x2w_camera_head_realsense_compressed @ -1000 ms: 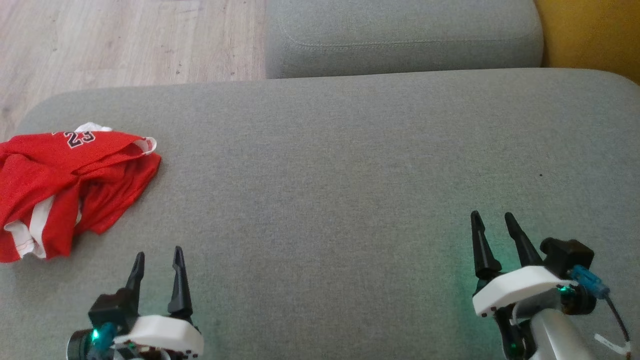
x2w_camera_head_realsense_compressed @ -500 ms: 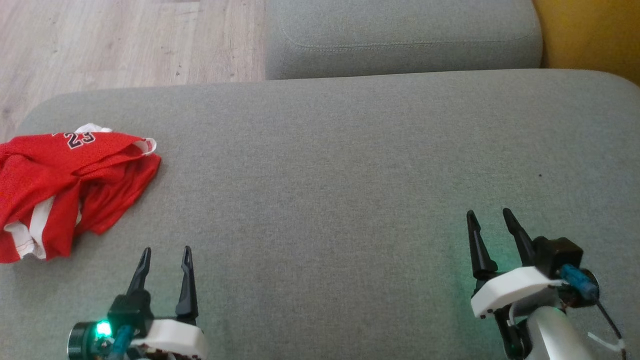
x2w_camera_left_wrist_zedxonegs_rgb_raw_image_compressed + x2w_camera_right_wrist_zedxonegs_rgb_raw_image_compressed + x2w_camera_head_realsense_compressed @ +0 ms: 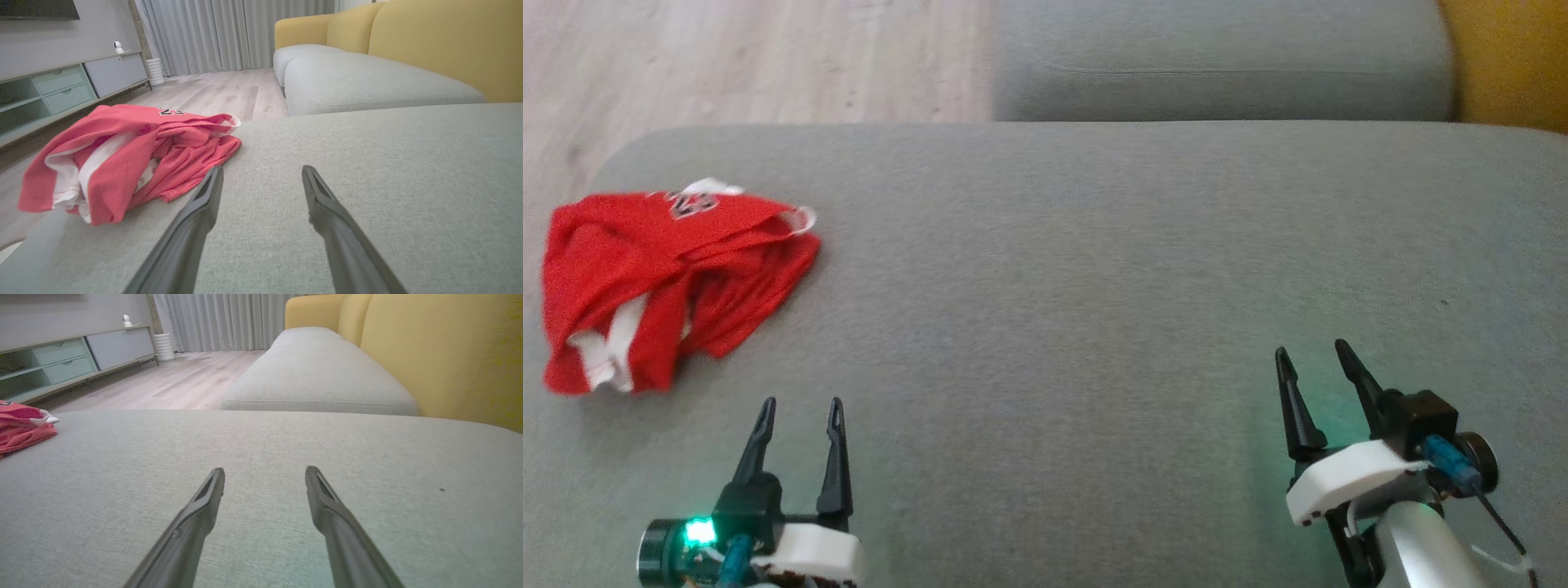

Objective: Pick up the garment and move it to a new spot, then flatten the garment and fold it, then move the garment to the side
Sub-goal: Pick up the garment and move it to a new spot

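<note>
The garment (image 3: 670, 282) is a red jersey with white trim, lying crumpled near the left end of the grey sofa cushion (image 3: 1094, 286). The left wrist view has the garment (image 3: 126, 155) ahead and to the left of my fingers. My left gripper (image 3: 800, 404) hovers open over the cushion, a short way to the near right of the garment, holding nothing. My right gripper (image 3: 1311, 351) stands open and empty far to the right. In the right wrist view a corner of the garment (image 3: 22, 426) lies at the left edge, and the right gripper (image 3: 264, 475) points over bare cushion.
A second grey seat cushion (image 3: 1225, 69) lies beyond the one I work on, with a yellow sofa back (image 3: 1515, 61) at the right. Wooden floor (image 3: 752, 61) lies past the cushion's far left edge. A low cabinet (image 3: 61, 90) stands across the room.
The head camera has shifted, so the whole scene sits further right in the picture. The left gripper has turned a little, its fingers now pointing straighter up the view. The garment lies as before.
</note>
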